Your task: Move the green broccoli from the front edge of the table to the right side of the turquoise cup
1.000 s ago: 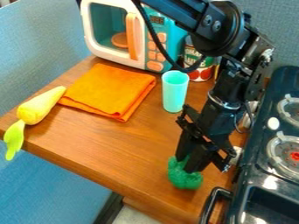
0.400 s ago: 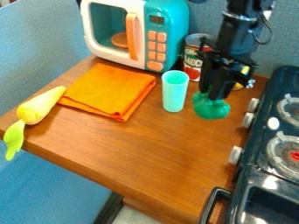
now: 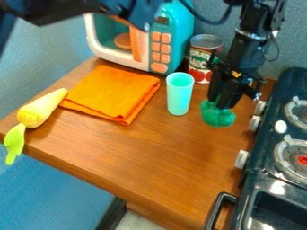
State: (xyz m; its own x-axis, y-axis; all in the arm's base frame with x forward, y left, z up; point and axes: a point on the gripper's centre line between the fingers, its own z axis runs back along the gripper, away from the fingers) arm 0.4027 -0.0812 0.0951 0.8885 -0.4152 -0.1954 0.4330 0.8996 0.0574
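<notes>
The black gripper (image 3: 221,104) hangs at the right of the table near the stove, shut on a green lumpy object (image 3: 217,115) that bulges out below and beside its fingertips. Just left of it an aqua cup (image 3: 179,93) stands upright, apart from the green object. A tin can (image 3: 203,54) with a tomato label is behind the gripper. An orange cloth (image 3: 111,93) lies folded left of the cup. At the far left a yellow toy vegetable (image 3: 39,109) with a light green top (image 3: 14,143) lies across the table's edge.
A teal and white toy microwave (image 3: 171,38) stands at the back, partly behind the arm. Along the right side is a dark toy stove (image 3: 271,155) with knobs facing the table and a black handle (image 3: 221,204) at the front. The wooden table (image 3: 129,157) ends at the lower left.
From near the table's front, the gripper has gone back toward the can with the green object in it. Since the middle frame it has shifted slightly rightward and nearer the front.
</notes>
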